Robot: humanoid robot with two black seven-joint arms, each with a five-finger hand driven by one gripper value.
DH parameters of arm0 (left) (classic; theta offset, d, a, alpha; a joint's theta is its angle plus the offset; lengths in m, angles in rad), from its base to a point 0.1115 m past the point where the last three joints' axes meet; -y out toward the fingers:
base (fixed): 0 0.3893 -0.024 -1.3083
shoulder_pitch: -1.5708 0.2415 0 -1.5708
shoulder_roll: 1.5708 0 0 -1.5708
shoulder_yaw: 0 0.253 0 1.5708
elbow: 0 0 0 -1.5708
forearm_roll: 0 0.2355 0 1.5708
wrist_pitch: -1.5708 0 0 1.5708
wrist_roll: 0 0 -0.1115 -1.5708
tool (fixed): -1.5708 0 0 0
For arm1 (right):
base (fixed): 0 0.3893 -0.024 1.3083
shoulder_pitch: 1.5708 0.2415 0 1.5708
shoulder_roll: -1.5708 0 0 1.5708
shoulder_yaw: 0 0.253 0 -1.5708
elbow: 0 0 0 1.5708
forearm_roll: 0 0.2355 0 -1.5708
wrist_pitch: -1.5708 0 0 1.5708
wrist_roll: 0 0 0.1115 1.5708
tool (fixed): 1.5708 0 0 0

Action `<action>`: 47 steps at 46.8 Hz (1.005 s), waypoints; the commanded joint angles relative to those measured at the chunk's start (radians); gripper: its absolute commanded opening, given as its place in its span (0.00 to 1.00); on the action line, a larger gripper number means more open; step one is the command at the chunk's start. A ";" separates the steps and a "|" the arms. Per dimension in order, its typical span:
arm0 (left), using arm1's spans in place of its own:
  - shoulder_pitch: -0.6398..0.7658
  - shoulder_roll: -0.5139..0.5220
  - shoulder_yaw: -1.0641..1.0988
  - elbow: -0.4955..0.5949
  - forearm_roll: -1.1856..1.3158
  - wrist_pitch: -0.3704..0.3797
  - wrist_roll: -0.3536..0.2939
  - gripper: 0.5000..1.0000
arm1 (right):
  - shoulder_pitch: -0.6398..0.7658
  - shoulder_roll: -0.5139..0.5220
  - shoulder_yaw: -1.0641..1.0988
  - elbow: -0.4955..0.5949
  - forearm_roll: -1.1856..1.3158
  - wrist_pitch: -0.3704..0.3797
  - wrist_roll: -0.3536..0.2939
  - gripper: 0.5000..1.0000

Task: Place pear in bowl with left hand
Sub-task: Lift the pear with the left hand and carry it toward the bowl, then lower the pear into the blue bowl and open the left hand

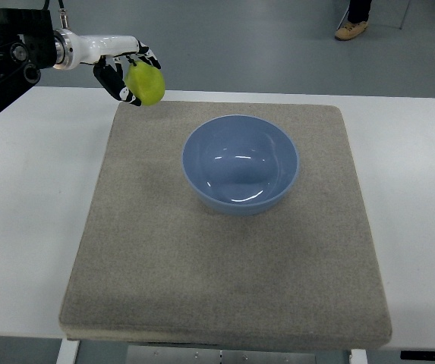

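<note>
Gripping the yellow-green pear [147, 84] in curled fingers, my left hand [130, 74] hangs upper left, apart from the empty pale-blue ceramic bowl [241, 163].

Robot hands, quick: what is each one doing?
Left robot hand: closed around the yellow-green pear.
Right robot hand: not in view.

White table [27, 227] with a grey-beige mat [164, 265] directly on it.

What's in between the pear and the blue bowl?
Nothing but bare mat. In the top view, only its grey surface separates the pear, held in the left hand, from the bowl.
</note>
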 commanded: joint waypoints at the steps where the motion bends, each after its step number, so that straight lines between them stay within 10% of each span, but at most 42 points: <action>1: -0.017 0.024 -0.005 -0.051 -0.025 -0.033 0.000 0.00 | 0.000 0.000 0.000 0.000 -0.001 0.000 0.000 0.85; 18: -0.025 0.035 -0.040 -0.281 -0.039 -0.140 0.002 0.00 | 0.000 0.000 0.000 0.000 -0.001 0.000 0.000 0.85; 47: 0.012 -0.165 0.018 -0.272 0.096 -0.124 0.017 0.00 | 0.000 0.000 0.000 0.000 -0.001 0.000 0.000 0.85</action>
